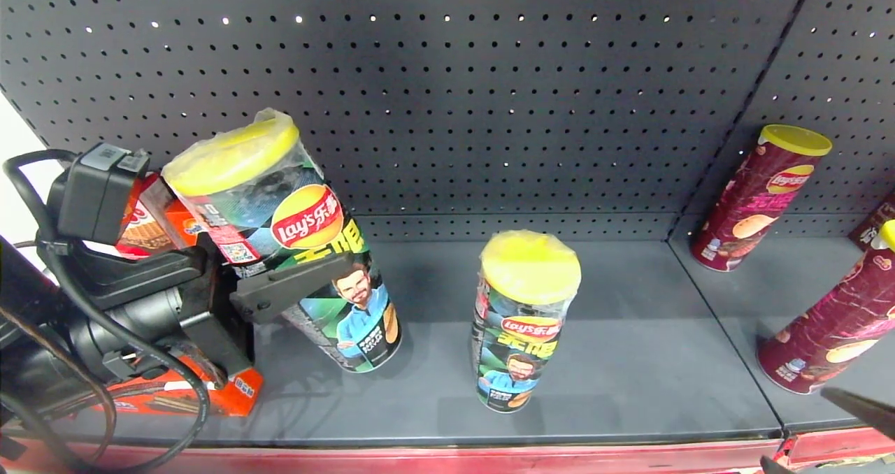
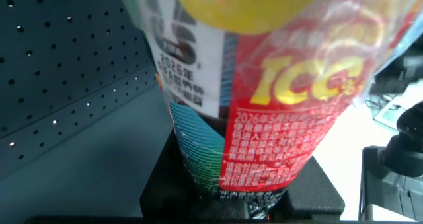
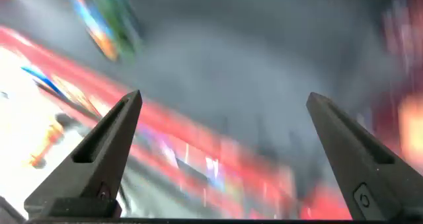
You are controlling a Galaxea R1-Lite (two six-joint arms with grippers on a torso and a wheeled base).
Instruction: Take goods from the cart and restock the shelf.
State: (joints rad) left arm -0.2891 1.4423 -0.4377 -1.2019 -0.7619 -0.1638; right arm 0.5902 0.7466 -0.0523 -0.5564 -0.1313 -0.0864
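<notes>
Restocking stands partway: left gripper [image 1: 308, 285] clamped on a tilted chip can [image 1: 280, 215], unreleased, left of the standing green can [image 1: 524, 320]; right gripper [image 3: 223, 98] spread wide, empty.

The shelf [image 1: 629, 362] is a flat dark grey board. It has a red strip [image 1: 419, 456] along its front and a back wall [image 1: 489, 110] full of little holes. A green can [image 1: 528, 320] with a yellow lid stands upright in the middle. Left of the green can is a tilted can [image 1: 308, 250] of the same kind. It is hard to tell if its bottom touches the board. Farther left, an orange box [image 1: 238, 393] lies near the front. Right of the green can, past a line [image 1: 727, 334] in the board, a purple can [image 1: 759, 198] stands at the back. A second purple can [image 1: 825, 327] stands nearer the front.
</notes>
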